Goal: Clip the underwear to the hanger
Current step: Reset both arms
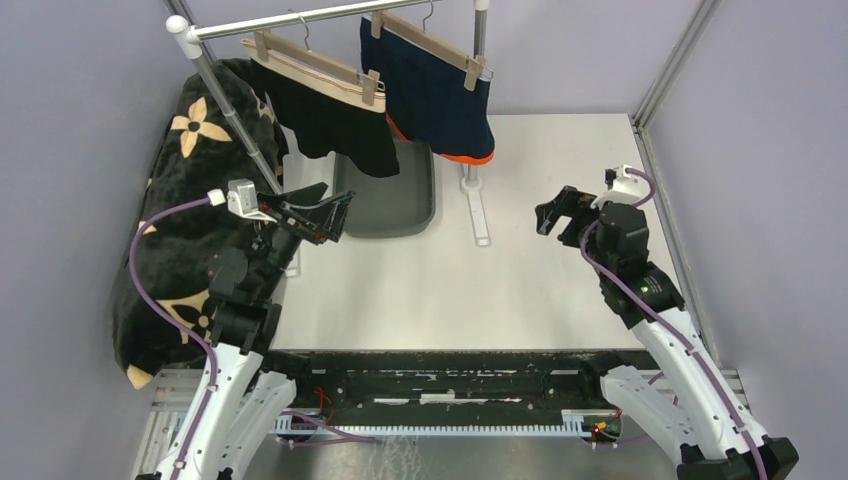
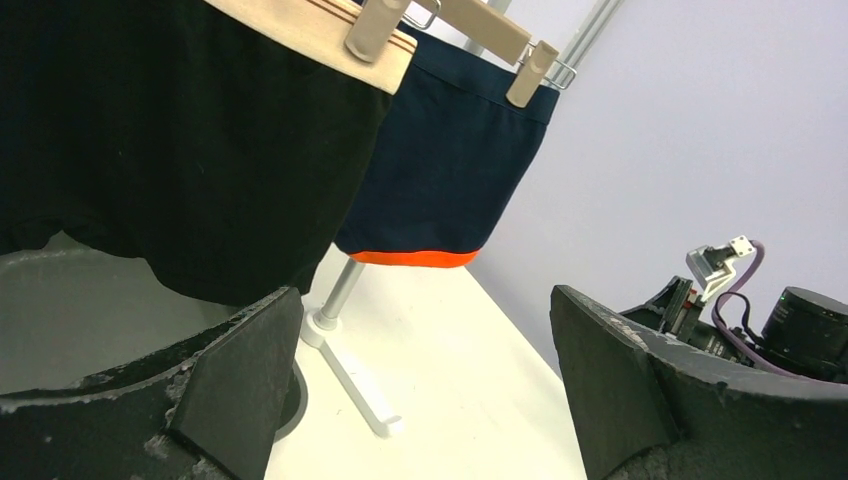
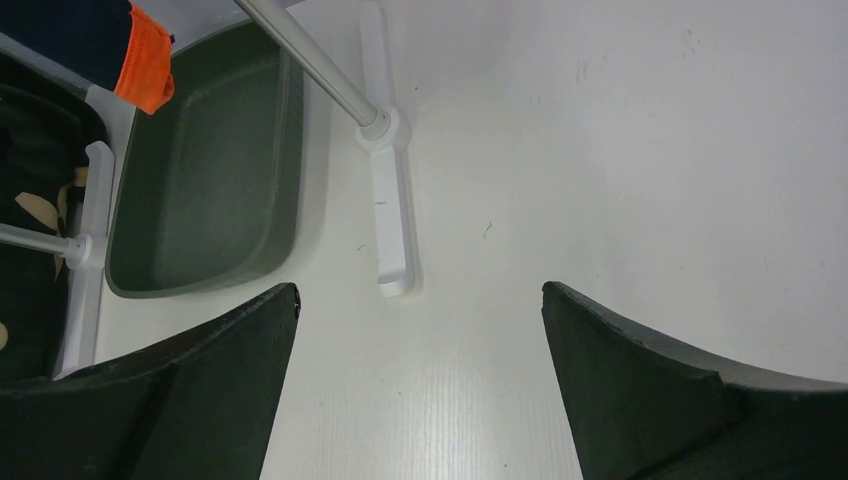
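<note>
Looks basically done: the black underwear and navy underwear hang clipped on 2 wooden hangers along the rail, over the table's far edge. The left gripper and right gripper are both spread wide, holding nothing.

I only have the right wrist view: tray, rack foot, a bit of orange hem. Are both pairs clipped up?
Observer: The black underwear hangs from two clips on its wooden hanger.
Operator: And the one with the orange hem?
Observer: That navy underwear is clipped to the second hanger, beside the black pair.
Operator: Is the left arm carrying anything?
Observer: No. The left gripper is open and empty, by the tray's left edge.
</note>
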Controlling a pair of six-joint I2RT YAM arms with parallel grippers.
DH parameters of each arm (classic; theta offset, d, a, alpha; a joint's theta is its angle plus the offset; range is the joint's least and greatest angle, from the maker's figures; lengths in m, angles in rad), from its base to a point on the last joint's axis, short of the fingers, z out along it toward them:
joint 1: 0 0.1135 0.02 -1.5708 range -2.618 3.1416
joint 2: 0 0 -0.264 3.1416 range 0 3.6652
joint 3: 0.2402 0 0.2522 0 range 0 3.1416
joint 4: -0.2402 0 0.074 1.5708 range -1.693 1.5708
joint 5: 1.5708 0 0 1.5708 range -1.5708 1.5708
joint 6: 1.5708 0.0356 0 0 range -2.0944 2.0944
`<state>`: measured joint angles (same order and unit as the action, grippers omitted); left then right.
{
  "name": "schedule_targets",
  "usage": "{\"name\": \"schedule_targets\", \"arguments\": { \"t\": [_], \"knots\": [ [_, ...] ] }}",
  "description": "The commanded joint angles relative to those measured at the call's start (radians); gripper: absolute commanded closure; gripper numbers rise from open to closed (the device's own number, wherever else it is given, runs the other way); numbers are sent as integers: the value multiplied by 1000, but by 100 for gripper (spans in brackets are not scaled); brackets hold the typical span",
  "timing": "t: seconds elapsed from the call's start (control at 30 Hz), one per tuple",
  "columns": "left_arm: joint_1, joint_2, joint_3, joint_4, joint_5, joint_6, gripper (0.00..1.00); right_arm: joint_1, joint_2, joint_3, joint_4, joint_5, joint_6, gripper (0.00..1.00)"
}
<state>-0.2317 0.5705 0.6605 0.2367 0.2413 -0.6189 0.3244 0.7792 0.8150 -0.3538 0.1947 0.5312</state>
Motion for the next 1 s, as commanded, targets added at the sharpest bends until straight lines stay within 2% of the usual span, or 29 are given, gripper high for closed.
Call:
{"name": "schedule_targets", "arguments": {
  "t": [0.0, 0.27, 0.63, 0.97],
  "knots": [
    [-5, 1, 0, 102, 43, -51, 1, -3, -44, -2, 19, 5, -2, 0],
    [-4, 5, -4, 118, 57, -52, 1, -3, -99, -10, -6, 25, -4, 0],
    [-5, -34, -10, 80, 42, -42, 1, -4, -77, -24, 25, -16, 18, 0],
    [-4, -24, -19, 84, 38, -45, 1, -4, -94, -30, 4, 12, 5, 0]
  ]
}}
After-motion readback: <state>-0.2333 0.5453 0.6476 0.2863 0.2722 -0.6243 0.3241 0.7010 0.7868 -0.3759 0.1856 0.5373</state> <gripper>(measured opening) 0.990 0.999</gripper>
